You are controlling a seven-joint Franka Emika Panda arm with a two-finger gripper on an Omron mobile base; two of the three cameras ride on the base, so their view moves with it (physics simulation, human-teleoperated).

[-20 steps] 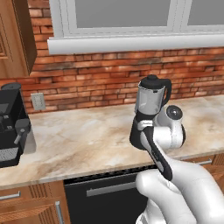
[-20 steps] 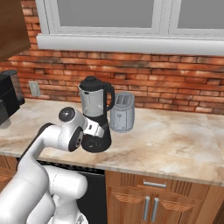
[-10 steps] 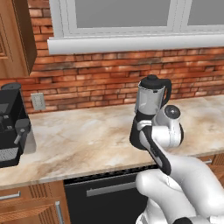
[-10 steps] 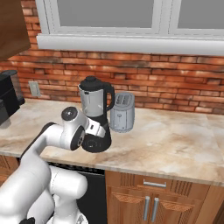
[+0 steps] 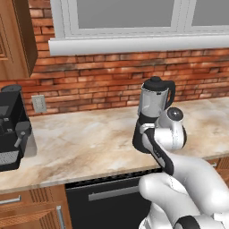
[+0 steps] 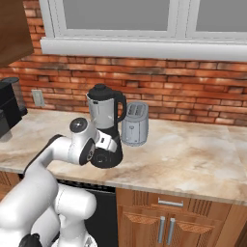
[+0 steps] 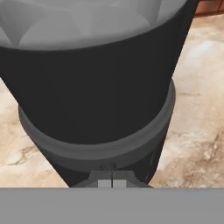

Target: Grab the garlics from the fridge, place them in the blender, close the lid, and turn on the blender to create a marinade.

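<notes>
End effector [image 7: 112,183]: finger tips pressed together, right at the foot of the blender's black base; in both base views the arm's wrist hid it.
Blender [image 6: 104,126]: stood on the counter [image 6: 193,154], jar clear grey, black handle on its side; the hand view cut off the jar's upper part.
Lid [image 6: 101,90]: black cap seated on the jar's mouth.
Toaster [image 6: 134,124]: silver, just beside the blender.
Coffee machine [image 5: 12,127]: black, well apart along the counter, cut off by the frame edge.
Writing: none legible on any appliance.
Wall outlet [image 5: 39,103]: on the brick wall.
</notes>
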